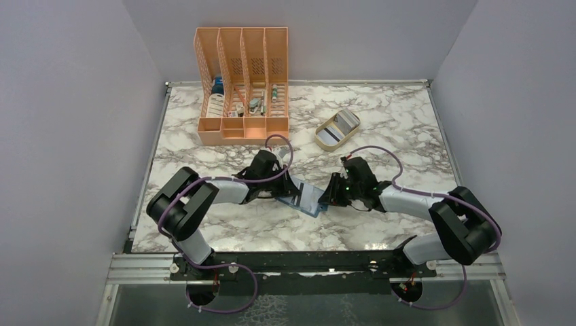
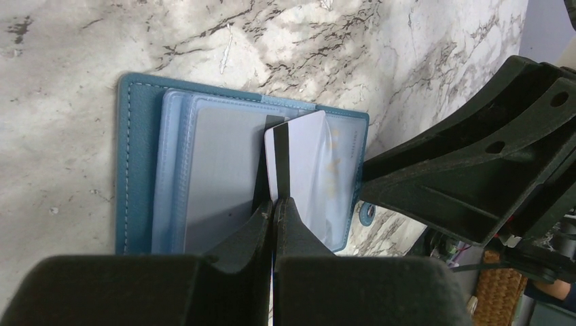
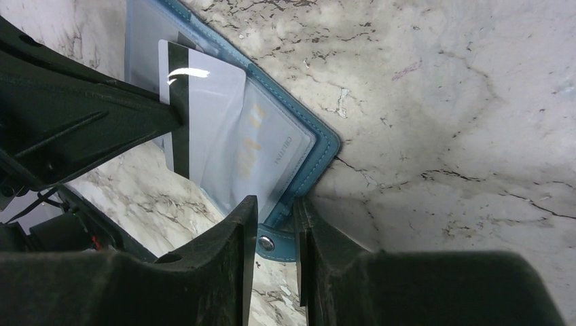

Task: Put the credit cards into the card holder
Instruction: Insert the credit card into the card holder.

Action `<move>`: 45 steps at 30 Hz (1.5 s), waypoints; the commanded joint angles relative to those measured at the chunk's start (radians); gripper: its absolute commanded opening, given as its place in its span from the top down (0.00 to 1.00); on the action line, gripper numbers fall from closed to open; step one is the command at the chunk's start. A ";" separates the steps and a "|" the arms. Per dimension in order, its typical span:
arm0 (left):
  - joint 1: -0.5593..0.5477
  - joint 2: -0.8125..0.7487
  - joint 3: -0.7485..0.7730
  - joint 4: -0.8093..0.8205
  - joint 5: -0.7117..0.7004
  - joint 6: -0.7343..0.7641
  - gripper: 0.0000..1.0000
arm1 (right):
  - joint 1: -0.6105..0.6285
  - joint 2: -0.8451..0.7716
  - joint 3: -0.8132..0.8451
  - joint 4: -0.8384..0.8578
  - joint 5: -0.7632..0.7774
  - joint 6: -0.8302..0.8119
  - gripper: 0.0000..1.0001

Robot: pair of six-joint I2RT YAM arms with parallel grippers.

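Note:
The teal-blue card holder lies open on the marble between both arms. In the left wrist view a grey card sits in its left slot, and a card with gold print shows behind the clear right slot. My left gripper is shut on a white credit card with a dark stripe, whose far end rests over the right slot. My right gripper is part open at the card holder's edge at the stud tab. The striped card slants across the holder.
An orange slotted file rack stands at the back left with small items in it. A beige oval tray lies at the back right with something pale and striped inside. Grey walls close in the table on three sides.

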 commanded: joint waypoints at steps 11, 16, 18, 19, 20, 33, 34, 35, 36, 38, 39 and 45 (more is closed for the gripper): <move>-0.017 0.020 0.094 -0.334 -0.024 0.154 1.00 | 0.012 0.006 0.041 -0.051 0.133 -0.068 0.74; -0.008 0.029 0.132 -0.424 -0.032 0.157 1.00 | 0.010 0.022 0.044 -0.059 0.130 -0.076 0.75; -0.006 0.024 0.140 -0.448 -0.029 0.147 1.00 | 0.011 0.023 0.049 -0.062 0.129 -0.077 0.75; -0.006 0.016 0.138 -0.451 -0.030 0.141 1.00 | 0.010 0.021 0.053 -0.062 0.128 -0.079 0.75; -0.006 0.007 0.135 -0.453 -0.030 0.134 1.00 | 0.010 0.017 0.053 -0.059 0.129 -0.081 0.75; -0.006 0.011 0.181 -0.497 -0.010 0.145 1.00 | 0.010 0.036 0.104 -0.078 0.140 -0.105 0.70; -0.006 0.016 0.190 -0.506 -0.008 0.153 1.00 | 0.011 0.040 0.106 -0.077 0.138 -0.104 0.70; -0.006 0.021 0.197 -0.519 -0.005 0.159 1.00 | 0.010 0.043 0.107 -0.078 0.135 -0.100 0.71; -0.006 0.028 0.204 -0.526 -0.004 0.165 1.00 | 0.011 0.046 0.107 -0.078 0.131 -0.093 0.71; -0.006 0.037 0.207 -0.532 -0.001 0.170 1.00 | 0.011 0.050 0.102 -0.075 0.128 -0.063 0.71; -0.006 0.041 0.208 -0.532 0.002 0.169 1.00 | 0.011 0.051 0.093 -0.065 0.122 -0.039 0.71; -0.006 0.034 0.222 -0.536 0.015 0.177 1.00 | 0.012 0.080 0.038 0.056 0.093 0.048 0.70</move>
